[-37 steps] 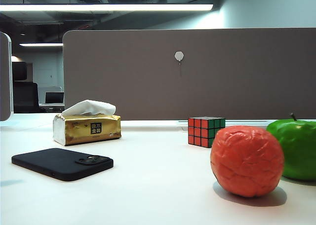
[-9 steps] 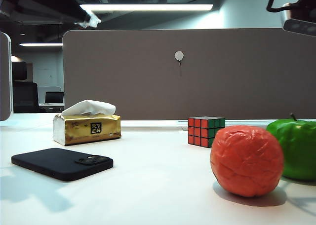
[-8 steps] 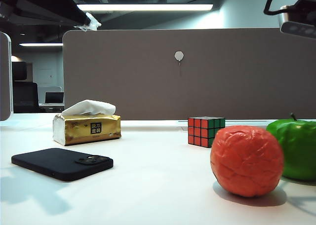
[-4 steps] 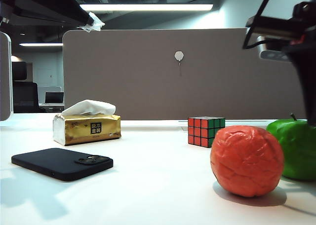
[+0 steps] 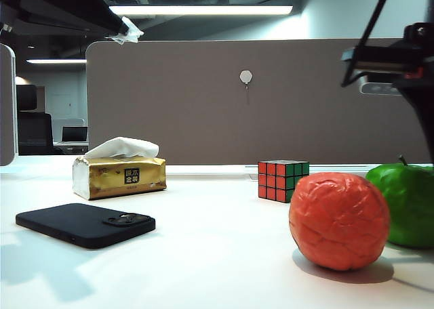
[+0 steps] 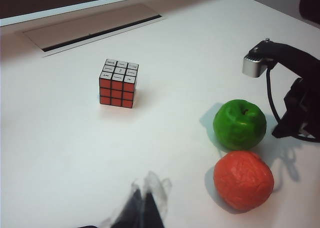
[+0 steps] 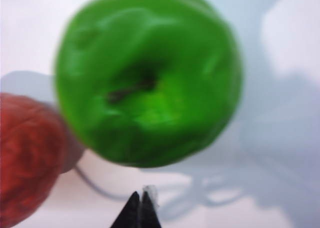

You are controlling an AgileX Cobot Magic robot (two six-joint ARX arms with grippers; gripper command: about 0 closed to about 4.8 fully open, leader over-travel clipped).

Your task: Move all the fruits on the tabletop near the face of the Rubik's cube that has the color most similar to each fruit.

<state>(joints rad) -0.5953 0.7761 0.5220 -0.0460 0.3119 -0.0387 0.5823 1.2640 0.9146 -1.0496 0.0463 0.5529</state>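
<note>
The Rubik's cube [image 5: 283,180] stands mid-table, its red face turned front-left and its green face right; the left wrist view shows the cube [image 6: 119,83] with a white top. On the tabletop [image 5: 217,261], the wrinkled orange-red fruit [image 5: 339,220] sits in front of the cube, almost touching the green apple [image 5: 407,204] beside it. My right gripper [image 7: 141,200] is shut and hovers low beside the apple [image 7: 147,83], with the orange-red fruit [image 7: 25,153] alongside. My left gripper [image 6: 144,195] is shut, high over the table, well away from both fruits [image 6: 243,179].
A gold tissue box [image 5: 121,173] and a black phone [image 5: 86,224] lie on the left. A grey partition [image 5: 271,99] closes off the back. A cable slot [image 6: 100,30] runs along the desk behind the cube. The right arm [image 6: 295,88] stands beside the apple.
Both arms have come into view since the earliest frame. The right arm has dropped down at the right until it hangs low beside the green apple. The fruits and cube have not moved.
</note>
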